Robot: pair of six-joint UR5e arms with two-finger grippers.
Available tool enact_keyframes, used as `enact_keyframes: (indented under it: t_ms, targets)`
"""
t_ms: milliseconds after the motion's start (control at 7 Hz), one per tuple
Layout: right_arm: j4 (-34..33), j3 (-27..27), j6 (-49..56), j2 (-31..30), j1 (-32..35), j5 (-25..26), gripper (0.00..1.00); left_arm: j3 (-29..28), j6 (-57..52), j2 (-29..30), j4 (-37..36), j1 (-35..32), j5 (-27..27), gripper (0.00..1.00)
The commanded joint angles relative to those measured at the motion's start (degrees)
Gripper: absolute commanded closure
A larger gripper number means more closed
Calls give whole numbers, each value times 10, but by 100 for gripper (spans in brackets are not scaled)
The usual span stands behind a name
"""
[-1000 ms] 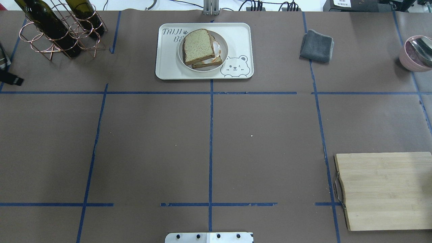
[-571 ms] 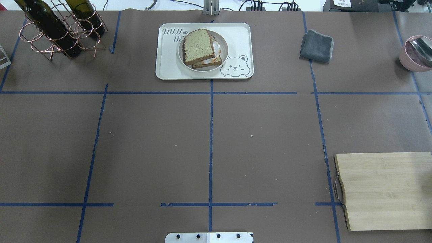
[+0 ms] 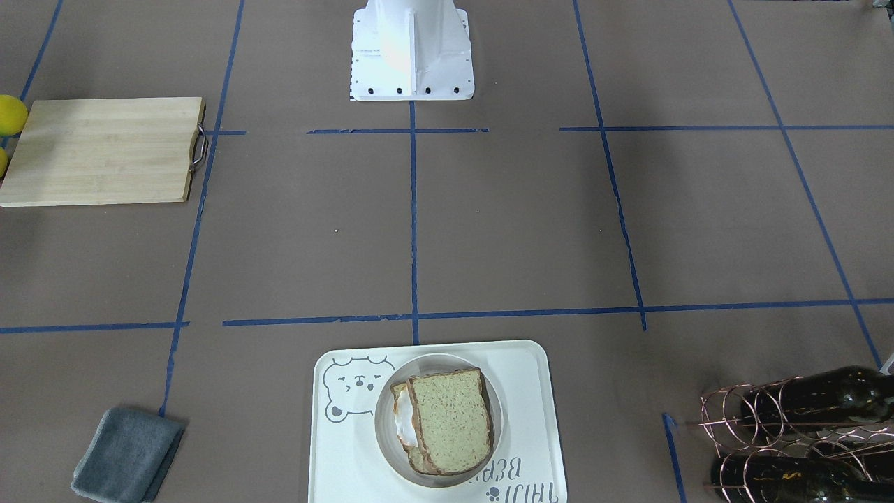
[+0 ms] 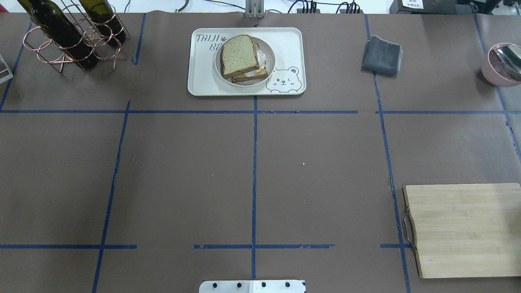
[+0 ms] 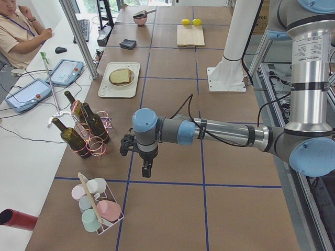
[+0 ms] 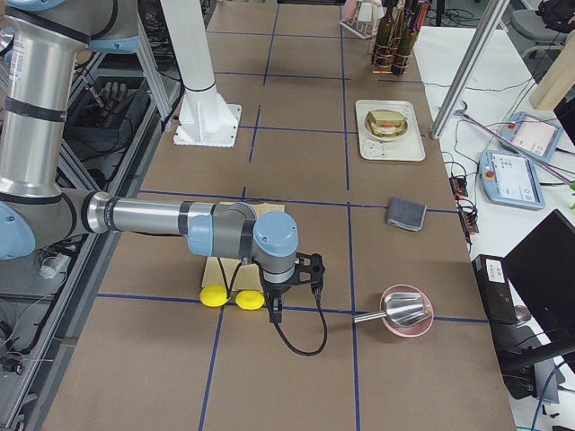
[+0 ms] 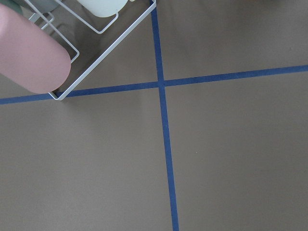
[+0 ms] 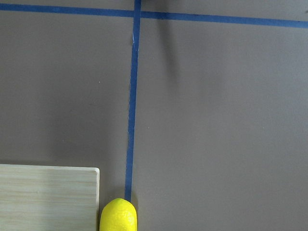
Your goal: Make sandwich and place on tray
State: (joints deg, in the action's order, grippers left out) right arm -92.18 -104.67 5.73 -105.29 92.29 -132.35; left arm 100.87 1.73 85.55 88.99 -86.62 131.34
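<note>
The sandwich, two speckled tan bread slices with dark brown crust stacked slightly askew with a white fried egg peeking out along one side between them, lies on a small round cream plate. That plate stands inside the large cream rectangular plastic tray, beside its grey bear-face drawing. The tray sits at the far middle edge of the brown paper-covered table, which is marked into a grid with blue tape. To the tray's right in the overhead view lies a folded dark grey cloth, well apart from it. To its left stands a copper wire rack holding dark green wine bottles. A pale wooden cutting board with a metal handle lies near the robot's right side, and a pink bowl with a metal scoop in it sits at the far right edge. Both arms are well away from the tray. The left gripper hangs pointing down over a blue tape line nearer the robot than the bottle rack and a white wire basket of pastel cups. The right gripper hangs over the table just beside two yellow lemons at the end of the cutting board, with the pink bowl nearby. Neither gripper touches anything, and whether either has its fingers spread or closed cannot be told from these side views.
</note>
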Motion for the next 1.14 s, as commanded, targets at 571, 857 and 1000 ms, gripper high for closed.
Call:
enact_keyframes:
  t_ms: [571,857,1000]
  targets:
    - [1,-1,3,1,0,0,0,-21,1,0,-2,-3,1,0]
    - [1,0,3,1,0,0,0,-11,-1,-15,2,-3,11,0]
    - [0,1,1,2,0,-10,0,-4,0,-13,0,-2,10,0]
